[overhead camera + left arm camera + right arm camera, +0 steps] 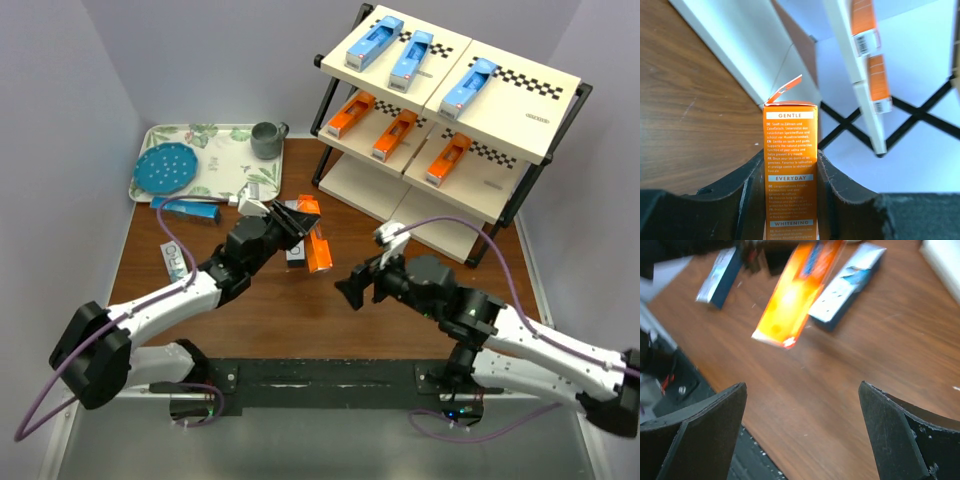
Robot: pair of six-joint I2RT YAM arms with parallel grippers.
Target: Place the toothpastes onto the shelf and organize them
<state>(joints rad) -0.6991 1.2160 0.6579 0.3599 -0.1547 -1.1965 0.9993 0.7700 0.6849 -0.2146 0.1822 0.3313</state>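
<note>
Your left gripper [296, 222] is clamped on an orange toothpaste box [315, 245]. The jaws pinch its broad faces, and the opened flap end shows clear of the fingertips in the left wrist view. From above, the box's long axis runs crosswise to that forearm, one end toward the near table edge, rather than pointing at the shelf.

Just to the right of the box, your right gripper [362, 280] faces it with the jaws wide apart and nothing between them.

Further right and ahead of both tools stands the shelf [520, 110], well apart from the left gripper and nearer the right arm. The three orange boxes [393, 135] already on its middle tier lie lengthwise down the slope.

So the move likely turns on heading. The held box lies across the line to the shelf and probably needs swinging round until its long axis matches the slope. The left arm is farther from the shelf, so passing the box to the right gripper looks plausible.
</note>
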